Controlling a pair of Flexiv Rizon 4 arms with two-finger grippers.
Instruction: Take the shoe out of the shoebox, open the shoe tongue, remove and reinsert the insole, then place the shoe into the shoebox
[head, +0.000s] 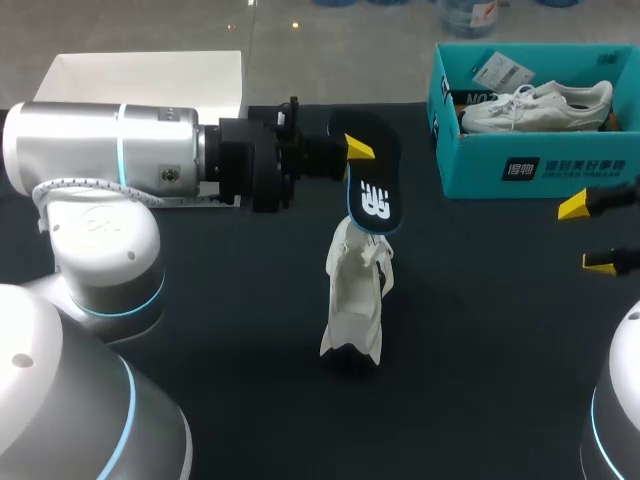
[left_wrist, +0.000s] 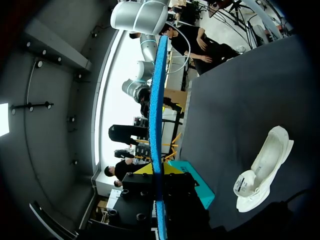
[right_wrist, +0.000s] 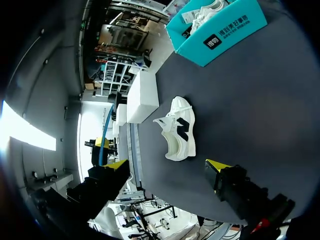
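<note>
Dark table (head: 480, 340), left hand (head: 356, 152) gripping insole (head: 374, 198), right hand (head: 588, 235) spread

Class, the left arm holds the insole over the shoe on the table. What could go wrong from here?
1. The left gripper grips the insole near one end, so the long free end could bend and miss the opening of the shoe.
2. The right gripper is open and apart from the shoe, which rests unheld on the table. Pushing the insole in might tip or slide it.
</note>
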